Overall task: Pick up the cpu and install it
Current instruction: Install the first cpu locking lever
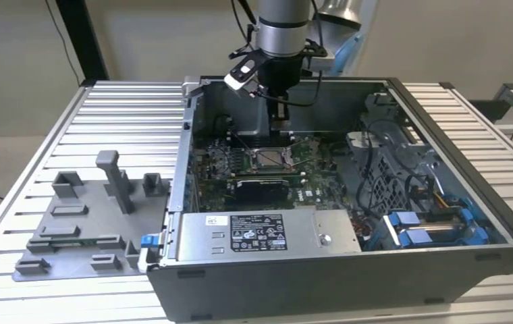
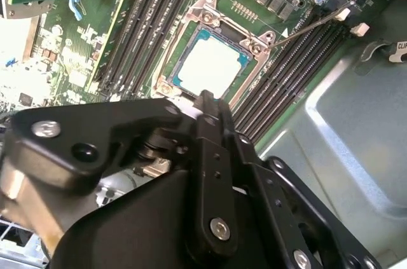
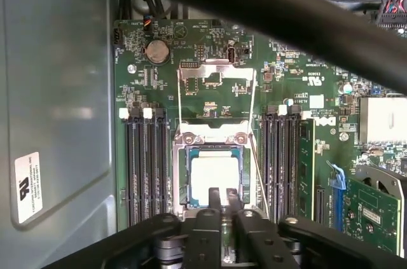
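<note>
An open computer case (image 1: pixel 347 280) sits on a slatted metal worktop (image 1: pixel 103 115), with grey plastic fixture blocks (image 1: pixel 86 216) beside it on the exterior view's left. The robot arm reaches down into the case. The cpu (image 3: pixel 215 177) (image 2: pixel 210 65), a silver-topped square chip, lies flat in its socket on the green motherboard (image 3: pixel 286 91), with the socket's metal cover plate (image 3: pixel 216 81) swung open and the wire lever (image 2: pixel 311 27) raised. The black pincer (image 3: pixel 224 194) (image 2: pixel 206 97) is over one edge of the chip with its two narrow fingers drawn almost together, pinching nothing, and I cannot tell whether they touch the chip.
</note>
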Available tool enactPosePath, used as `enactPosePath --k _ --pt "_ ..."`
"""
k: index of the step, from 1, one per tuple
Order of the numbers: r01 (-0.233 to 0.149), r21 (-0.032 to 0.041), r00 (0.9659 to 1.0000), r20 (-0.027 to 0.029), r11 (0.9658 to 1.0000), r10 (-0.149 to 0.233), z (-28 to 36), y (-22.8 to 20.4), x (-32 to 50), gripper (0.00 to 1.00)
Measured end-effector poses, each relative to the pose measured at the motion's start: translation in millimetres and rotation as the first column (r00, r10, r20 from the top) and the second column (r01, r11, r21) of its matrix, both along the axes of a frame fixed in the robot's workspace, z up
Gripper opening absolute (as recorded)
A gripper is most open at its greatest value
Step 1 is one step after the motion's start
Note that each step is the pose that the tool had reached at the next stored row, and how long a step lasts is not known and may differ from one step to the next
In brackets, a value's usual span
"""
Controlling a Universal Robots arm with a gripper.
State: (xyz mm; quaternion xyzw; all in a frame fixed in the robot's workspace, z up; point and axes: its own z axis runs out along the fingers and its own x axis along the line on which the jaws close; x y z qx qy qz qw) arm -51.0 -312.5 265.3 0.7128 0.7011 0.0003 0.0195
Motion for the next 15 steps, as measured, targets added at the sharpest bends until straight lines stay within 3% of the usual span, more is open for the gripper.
enactPosePath --k 15 --pt "0.0 0.0 1.0 0.0 1.0 0.0 0.0 -0.9 0.0 0.0"
